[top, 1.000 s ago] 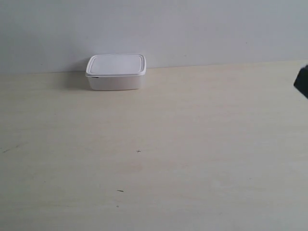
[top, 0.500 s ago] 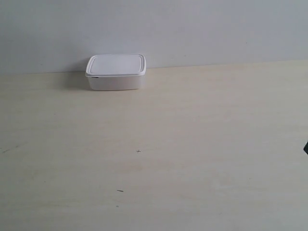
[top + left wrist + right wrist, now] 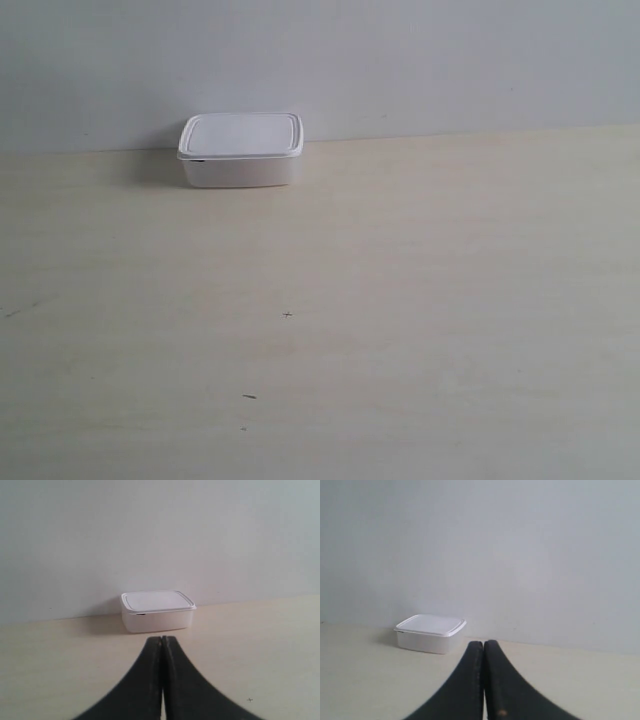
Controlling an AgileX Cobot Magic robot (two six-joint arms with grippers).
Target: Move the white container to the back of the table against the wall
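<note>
Box (image 3: 241, 150) rests against wall (image 3: 400, 60), well ahead of left gripper (image 3: 162, 640) and right gripper (image 3: 483, 643), both pinched together, empty; reaching in now could knock it askew.

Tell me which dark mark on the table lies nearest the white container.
The tiny cross-shaped mark, in front of the white container. The short dash, the speck and the faint streak all lie farther from it.

Open table (image 3: 400, 300) lies before the white container (image 3: 241, 150) at the wall (image 3: 400, 60).
</note>
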